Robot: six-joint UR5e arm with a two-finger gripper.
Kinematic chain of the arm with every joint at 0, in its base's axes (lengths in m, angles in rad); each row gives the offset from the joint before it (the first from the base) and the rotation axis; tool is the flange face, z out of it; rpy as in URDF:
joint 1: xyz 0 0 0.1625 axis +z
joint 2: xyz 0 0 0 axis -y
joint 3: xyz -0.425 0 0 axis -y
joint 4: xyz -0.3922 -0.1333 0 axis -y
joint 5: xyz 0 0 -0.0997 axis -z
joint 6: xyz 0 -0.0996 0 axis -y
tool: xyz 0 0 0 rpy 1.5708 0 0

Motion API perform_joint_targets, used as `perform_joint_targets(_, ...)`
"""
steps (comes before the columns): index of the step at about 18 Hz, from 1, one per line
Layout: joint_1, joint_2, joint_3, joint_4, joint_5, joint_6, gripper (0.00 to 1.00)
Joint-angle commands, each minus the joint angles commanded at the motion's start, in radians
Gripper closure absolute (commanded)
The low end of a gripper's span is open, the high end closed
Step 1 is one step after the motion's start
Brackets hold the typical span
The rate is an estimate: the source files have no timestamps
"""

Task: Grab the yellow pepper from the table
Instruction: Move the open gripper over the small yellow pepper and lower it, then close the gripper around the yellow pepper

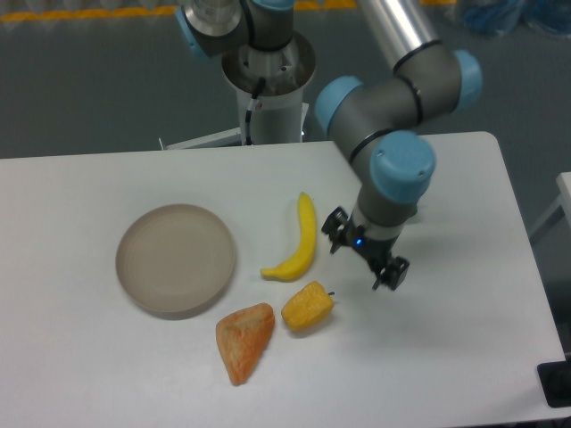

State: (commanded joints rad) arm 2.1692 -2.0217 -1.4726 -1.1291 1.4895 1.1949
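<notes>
Pepper: the yellow pepper (308, 306) lies on the table (446, 357), toward the front and near the middle, its short dark stem pointing right.
Neighbours: an orange wedge (244, 340) sits just beside it on the left; the tip of a banana (298, 242) lies close above it; a round plate (176, 259) is well apart to the left.
Gripper: the gripper (368, 254) hangs above the table, up and to the right of the pepper, not touching it; its two fingers stand apart with nothing between them.
Weight: probably light, a small piece the arm should lift without strain.
Surface: lumpy and likely smooth-skinned, so it could slip or roll under an off-centre pinch.
Stiffness: cannot tell from here whether it is hard or gives a little.
Where to grip: across the widest part of the body, fingers clear of the stem.
Risk: the wedge and the banana leave little room; a finger could nudge either one on the way down.
</notes>
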Motion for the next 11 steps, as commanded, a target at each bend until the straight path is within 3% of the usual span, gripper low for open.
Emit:
perform_joint_targets(5,-0.051,-0.017,-0.015,0.003,0.008,-0.018,0.0)
perform_joint_targets(11,-0.061,-0.051,-0.025,0.005,0.009,-0.015,0.0)
